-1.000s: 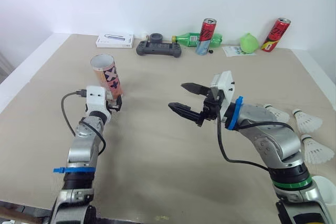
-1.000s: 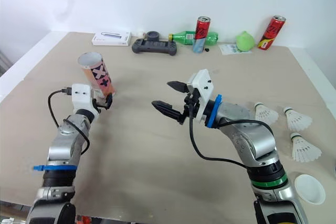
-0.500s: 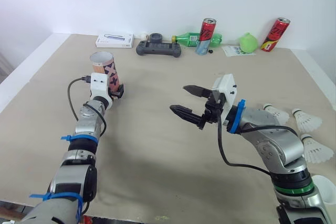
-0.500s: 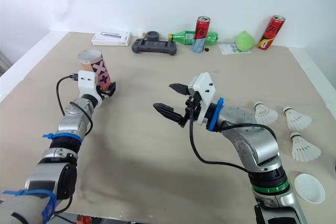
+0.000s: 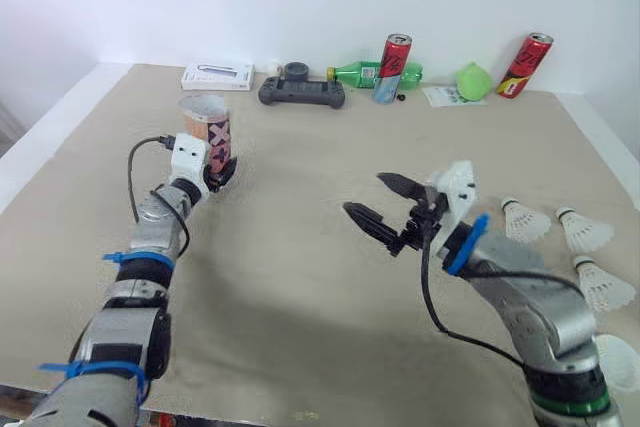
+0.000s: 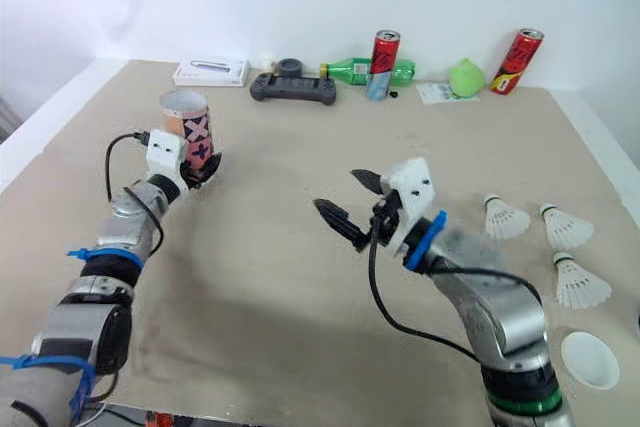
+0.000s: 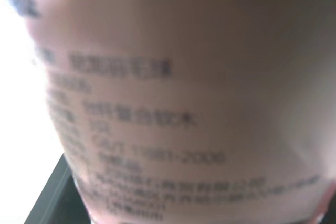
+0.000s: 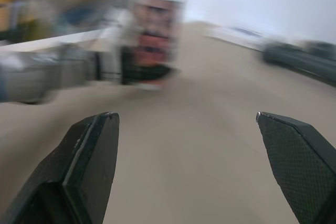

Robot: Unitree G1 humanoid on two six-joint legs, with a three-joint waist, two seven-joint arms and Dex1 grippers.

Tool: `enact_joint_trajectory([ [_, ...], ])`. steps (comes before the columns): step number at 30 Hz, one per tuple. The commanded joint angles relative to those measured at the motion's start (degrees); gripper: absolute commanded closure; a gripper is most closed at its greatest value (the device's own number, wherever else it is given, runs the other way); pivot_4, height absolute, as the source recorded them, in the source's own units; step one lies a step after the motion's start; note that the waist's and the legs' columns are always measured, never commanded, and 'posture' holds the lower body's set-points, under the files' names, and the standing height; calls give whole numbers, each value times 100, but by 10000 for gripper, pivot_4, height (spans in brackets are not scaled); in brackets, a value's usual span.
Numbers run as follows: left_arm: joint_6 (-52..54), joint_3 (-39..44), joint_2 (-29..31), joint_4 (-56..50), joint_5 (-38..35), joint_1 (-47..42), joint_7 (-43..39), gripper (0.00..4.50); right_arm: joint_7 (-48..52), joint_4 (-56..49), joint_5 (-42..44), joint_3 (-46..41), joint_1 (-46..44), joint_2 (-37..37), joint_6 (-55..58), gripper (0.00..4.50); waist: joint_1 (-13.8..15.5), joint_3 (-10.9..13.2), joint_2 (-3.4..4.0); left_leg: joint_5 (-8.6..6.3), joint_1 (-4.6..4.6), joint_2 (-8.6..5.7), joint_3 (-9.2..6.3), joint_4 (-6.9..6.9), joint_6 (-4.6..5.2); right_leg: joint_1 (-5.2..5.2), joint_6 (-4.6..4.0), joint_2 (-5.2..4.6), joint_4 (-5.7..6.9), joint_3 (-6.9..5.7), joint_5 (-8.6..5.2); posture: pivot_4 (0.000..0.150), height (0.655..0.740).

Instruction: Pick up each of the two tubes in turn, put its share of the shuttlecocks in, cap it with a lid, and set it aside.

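Tube (image 5: 207,125) stands upright, clamped in our left gripper (image 5: 215,171) toward the table's (image 5: 300,287) left edge; our right gripper (image 5: 364,194) gapes wide over mid-table, three shuttlecocks (image 5: 525,219) lying near the right edge.

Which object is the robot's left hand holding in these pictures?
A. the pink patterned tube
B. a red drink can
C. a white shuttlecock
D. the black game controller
A: the left hand is closed on the lower part of the tube, which stands roughly upright with its open end up; the shuttlecocks lie on the table by the right arm.
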Motion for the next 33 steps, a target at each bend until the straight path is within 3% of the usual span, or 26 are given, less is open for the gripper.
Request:
enact_joint_trajectory([
  [1, 1020, -686, 748, -2337, -20, 159, -1527, 14210, -1050, -829, -941, -467, 900, 277, -519, 0, 2, 0, 0, 4, -9, 0, -3, 0, -8, -9, 0, 0, 1, -1, 0, 1500, 7395],
  [5, 1870, -1382, 1615, -3397, 248, 67, -2736, 14210, -1773, -1152, -1920, -537, 1915, 498, -807, 0, -5, -2, 5, 15, -1, -3, -6, -3, -31, -9, -5, 12, 8, -4, 1, 1500, 7395],
  [9, 2076, -2013, 2116, -3713, 699, -116, -3480, 14210, -2427, -954, -2481, -779, 2128, 813, -721, 0, -39, -5, 15, 24, 33, 0, 8, -3, -25, 6, -46, 1, 10, -2, -6, 1500, 7395],
  [15, 2420, -2610, 2132, -4301, 1053, 80, -3967, 14210, -2865, -306, -2755, -1091, 1761, 1134, -321, 0, -52, -4, 15, 45, 29, 19, 6, -2, -20, 2, -46, 2, 7, -5, -6, 1500, 7395],
  [22, 2436, -2887, 1928, -4237, 1340, 205, -3923, 14210, -2986, 781, -2823, -1379, 1056, 1186, -467, 0, -97, -9, 22, 34, 18, 11, -1, -9, -2, -1, -45, 27, 14, 4, -1, 1500, 7395],
  [31, 2347, -2871, 1711, -4113, 1469, 307, -3914, 14210, -3018, 3071, -2702, -1705, -103, 1129, -1181, 0, -140, -17, 40, 36, 25, -15, 0, -10, 5, 10, -33, 15, 15, 9, 6, 1500, 7395],
  [33, 2344, -2853, 1680, -4112, 1499, 325, -3906, 14530, -3013, 3463, -2685, -1767, -288, 1101, -1370, 5404, -139, -17, 40, 48, 25, -26, 0, -9, 24, 15, -33, 12, 15, 25, 6, 1500, 7395],
])
